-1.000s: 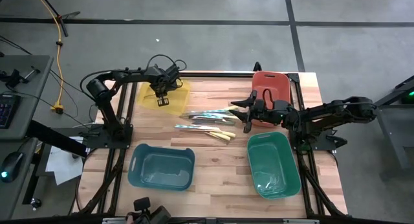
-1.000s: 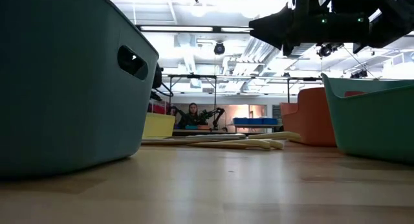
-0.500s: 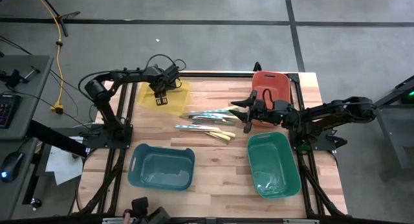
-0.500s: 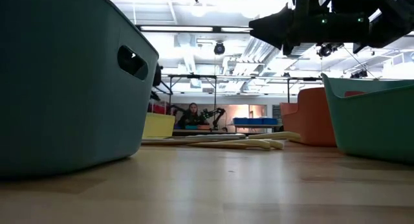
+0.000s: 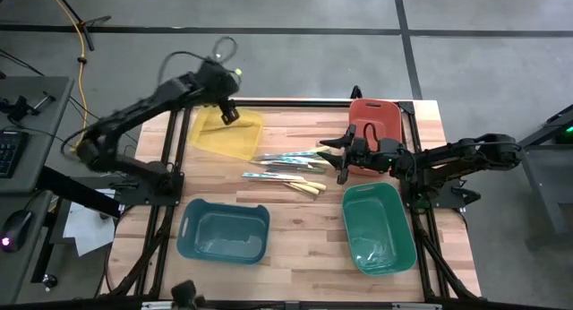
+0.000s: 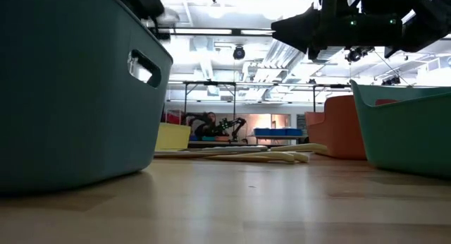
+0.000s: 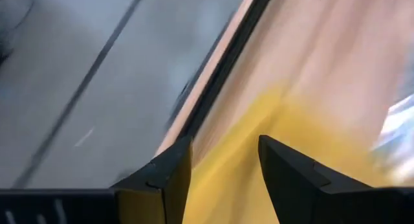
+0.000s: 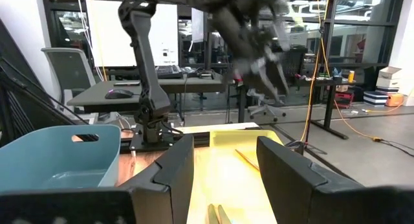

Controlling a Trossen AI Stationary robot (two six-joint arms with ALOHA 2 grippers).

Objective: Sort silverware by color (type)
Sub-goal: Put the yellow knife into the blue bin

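We saw the left arm [image 5: 143,108] stretched up and out in a long slant from its base toward the far left corner of the table [image 5: 304,252]. Its left gripper [image 5: 229,112] hung above the far edge of the yellow bin [image 5: 228,135], with its two fingers [image 7: 171,179] spread apart and nothing between them.

The right arm [image 5: 448,158] reached in well above the table from the right side. Its right gripper [image 5: 338,158] sat just in front of the red bin [image 5: 374,117], fingers parted and holding nothing.

The silverware [image 5: 288,168] lay in a loose pile on the wood in the middle of the table, between the two grippers. One thin piece [image 8: 246,158] lay inside the yellow bin. The blue bin [image 5: 223,230] and the green bin [image 5: 378,226] sat on the near side.
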